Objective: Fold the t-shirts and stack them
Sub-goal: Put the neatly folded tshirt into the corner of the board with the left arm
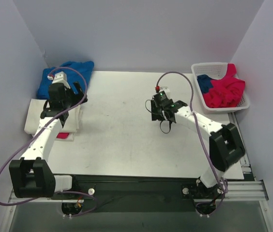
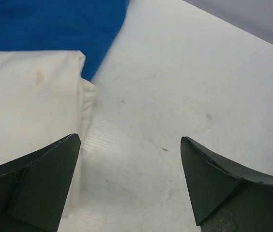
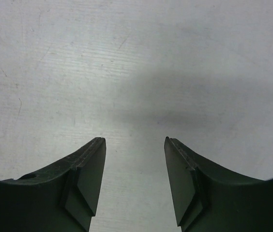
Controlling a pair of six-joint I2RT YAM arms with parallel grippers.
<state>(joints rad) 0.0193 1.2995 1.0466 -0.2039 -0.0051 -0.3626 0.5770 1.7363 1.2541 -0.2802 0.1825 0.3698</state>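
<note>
Cream t-shirt (image 2: 30,92) lies beside left gripper (image 2: 130,140) — jaws wide.

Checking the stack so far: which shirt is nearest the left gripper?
The cream-white t-shirt, folded at the left edge of the table, partly under the open left gripper; the blue t-shirt lies behind it, the crimson t-shirt far off in the basket.

At the left edge of the top view a folded shirt (image 1: 36,116) lies on the table (image 1: 127,135). Another shirt (image 1: 65,136) pokes out from under its lower edge, and a crumpled shirt (image 1: 71,70) touches it from behind, in the upper left of the frame. A basket (image 1: 209,65) holding a heap of shirts (image 1: 223,92) sits at the table's far right corner, in the upper right.
</note>
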